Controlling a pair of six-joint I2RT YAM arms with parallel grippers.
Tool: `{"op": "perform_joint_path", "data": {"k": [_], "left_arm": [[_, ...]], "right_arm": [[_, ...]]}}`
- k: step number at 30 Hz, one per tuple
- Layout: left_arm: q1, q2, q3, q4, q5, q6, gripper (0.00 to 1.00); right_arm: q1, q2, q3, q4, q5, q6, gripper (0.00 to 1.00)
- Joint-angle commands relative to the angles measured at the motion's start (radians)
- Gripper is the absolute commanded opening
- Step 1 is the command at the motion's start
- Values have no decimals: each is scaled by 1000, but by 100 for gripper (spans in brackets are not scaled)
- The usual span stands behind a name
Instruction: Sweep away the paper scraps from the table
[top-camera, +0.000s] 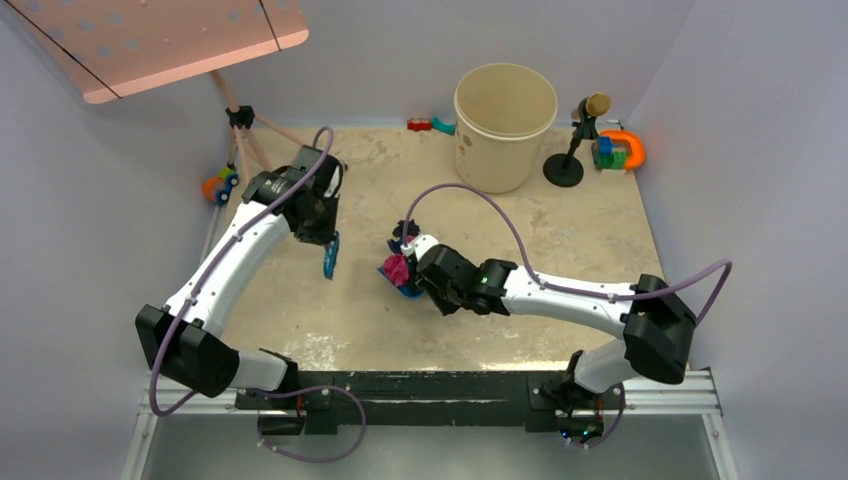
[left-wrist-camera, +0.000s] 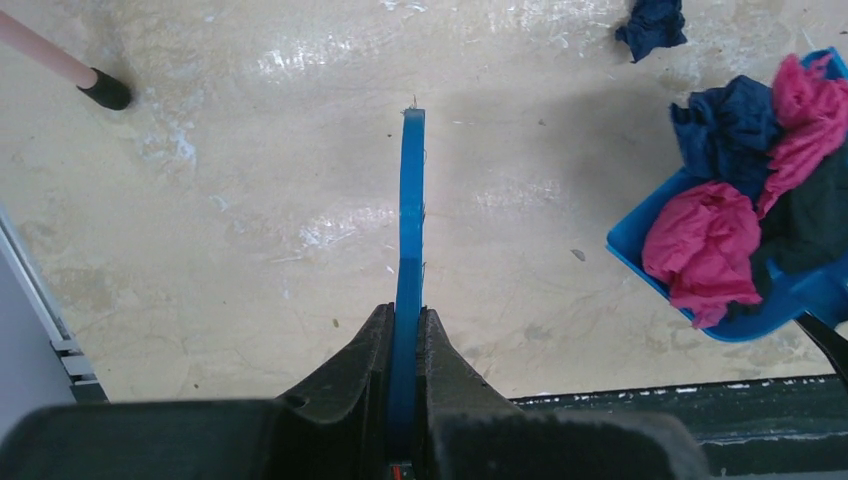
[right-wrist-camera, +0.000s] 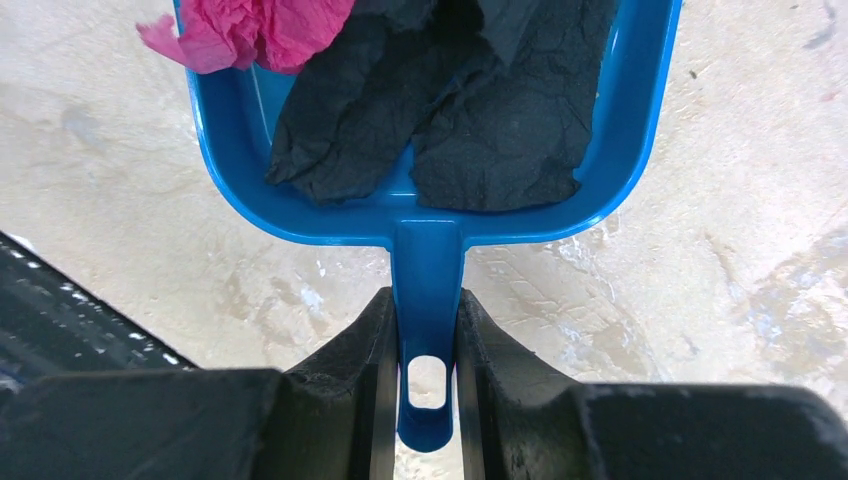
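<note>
My left gripper (top-camera: 322, 238) (left-wrist-camera: 405, 312) is shut on the thin blue brush (top-camera: 328, 260) (left-wrist-camera: 410, 200), held edge-on over the left part of the table (top-camera: 560, 230). My right gripper (top-camera: 425, 280) (right-wrist-camera: 428, 295) is shut on the handle of the blue dustpan (top-camera: 404, 288) (right-wrist-camera: 430, 250) at mid-table. The dustpan holds paper scraps: magenta-pink (left-wrist-camera: 700, 245) (right-wrist-camera: 250, 30), dark blue (left-wrist-camera: 725, 125) and black (right-wrist-camera: 450, 120). One dark blue scrap (left-wrist-camera: 650, 25) lies loose on the table beyond the dustpan. The brush is well left of the dustpan and does not touch it.
A tall beige bucket (top-camera: 505, 125) stands at the back centre. Colourful toys (top-camera: 620, 150) and a black stand (top-camera: 570, 160) are at the back right, small toys (top-camera: 430, 125) left of the bucket. A pink tripod leg (left-wrist-camera: 60, 65) stands at the left.
</note>
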Motion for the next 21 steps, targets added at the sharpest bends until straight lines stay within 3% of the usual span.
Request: {"op": "perform_joint_path", "data": {"k": [1, 10, 16, 21], "left_arm": [[22, -47, -14, 34, -72, -21, 0], [55, -81, -87, 82, -30, -13, 0], [55, -103, -145, 149, 11, -3, 0], [54, -96, -174, 176, 50, 5, 0]], "right_arm": [[3, -12, 157, -162, 15, 42, 0], [-80, 24, 471, -398, -8, 36, 0], [-259, 59, 680, -468, -71, -34, 0], [-427, 157, 956, -538, -146, -81, 0]]}}
